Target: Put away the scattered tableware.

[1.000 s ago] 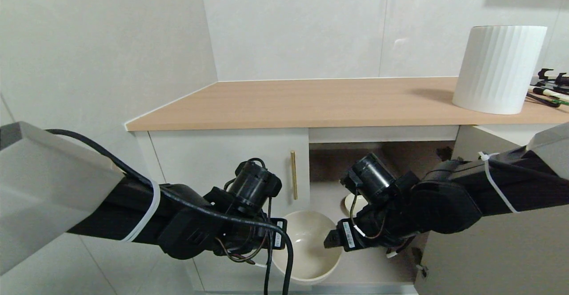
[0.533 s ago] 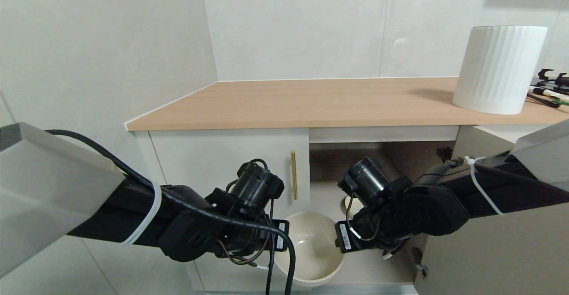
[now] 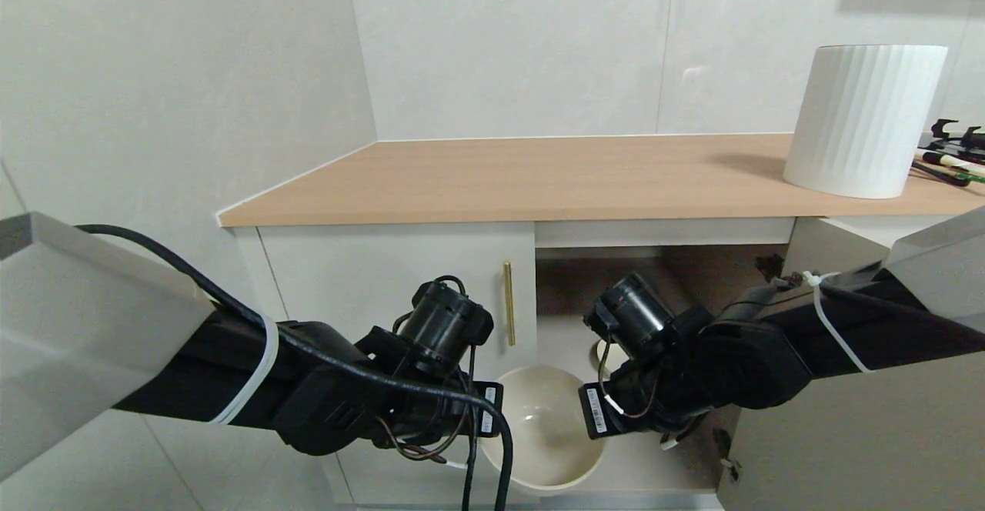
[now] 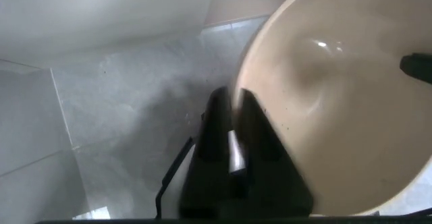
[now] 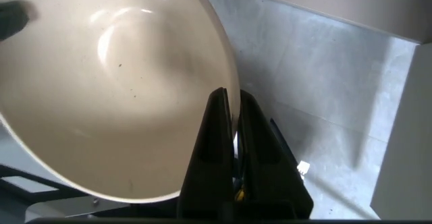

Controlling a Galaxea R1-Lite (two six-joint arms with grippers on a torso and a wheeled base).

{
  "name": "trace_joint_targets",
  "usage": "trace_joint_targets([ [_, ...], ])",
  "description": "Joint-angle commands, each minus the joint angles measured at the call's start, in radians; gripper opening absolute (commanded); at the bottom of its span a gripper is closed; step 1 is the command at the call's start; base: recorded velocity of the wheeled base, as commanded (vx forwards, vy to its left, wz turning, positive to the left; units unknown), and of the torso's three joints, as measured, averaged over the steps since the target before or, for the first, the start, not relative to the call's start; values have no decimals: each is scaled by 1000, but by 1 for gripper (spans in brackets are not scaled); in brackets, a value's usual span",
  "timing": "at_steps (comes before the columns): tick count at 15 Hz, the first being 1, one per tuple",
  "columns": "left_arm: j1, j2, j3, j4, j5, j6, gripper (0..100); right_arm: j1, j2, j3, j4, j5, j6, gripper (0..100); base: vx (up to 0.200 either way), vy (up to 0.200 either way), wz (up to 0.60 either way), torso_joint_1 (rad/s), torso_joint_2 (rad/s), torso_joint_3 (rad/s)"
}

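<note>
Pinching the bowl [image 3: 542,438], left pincer [image 4: 234,104] and right pincer [image 5: 233,101] carry illegible labels [image 3: 597,412]

bowl [image 3: 542,438]: plain glossy cream, with a few tiny dark specks inside
left gripper [image 3: 489,409]: black, with a white label carrying dark print
right gripper [image 3: 591,415]: black, with the same kind of white label
small dish [image 3: 602,351]: pale cream
worktop [image 3: 539,176]: light wood with fine straight grain
cabinet door [image 3: 385,280]: plain off-white
door handle [image 3: 508,303]: brass gold
cabinet interior [image 3: 569,280]: dim brown
ribbed container [image 3: 866,118]: white, with vertical ribs all round
wall tiles [image 3: 508,49]: glossy white with thin pale joints
floor [image 4: 135,116]: grey, faintly mottled tiles with pale joints
tools [image 3: 950,158]: black, one with white and green
</note>
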Motion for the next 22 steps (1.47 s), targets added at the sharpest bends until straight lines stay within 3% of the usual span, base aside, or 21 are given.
trace_joint_targets([
  [1,1,-2,0,-2,1,-1,100,1,3,0,-1,1,0,0,0,0,0,0,0,0],
  [5,1,-4,0,-2,2,-1,100,-15,18,7,-76,-54,29,0,0,0,0,0,0,0],
  [12,5,-19,-3,-5,2,-3,100,-232,81,59,-327,-128,103,0,0,0,0,0,0,0],
  [14,10,-19,-8,-5,1,-30,100,-275,135,59,-392,-139,99,0,0,0,0,0,0,0],
  [16,12,-19,-9,-6,1,-35,100,-314,179,47,-444,-166,95,0,0,0,0,0,0,0],
  [22,12,-25,-9,-6,1,-37,100,-401,293,-42,-467,-196,93,0,0,0,0,0,0,0],
])
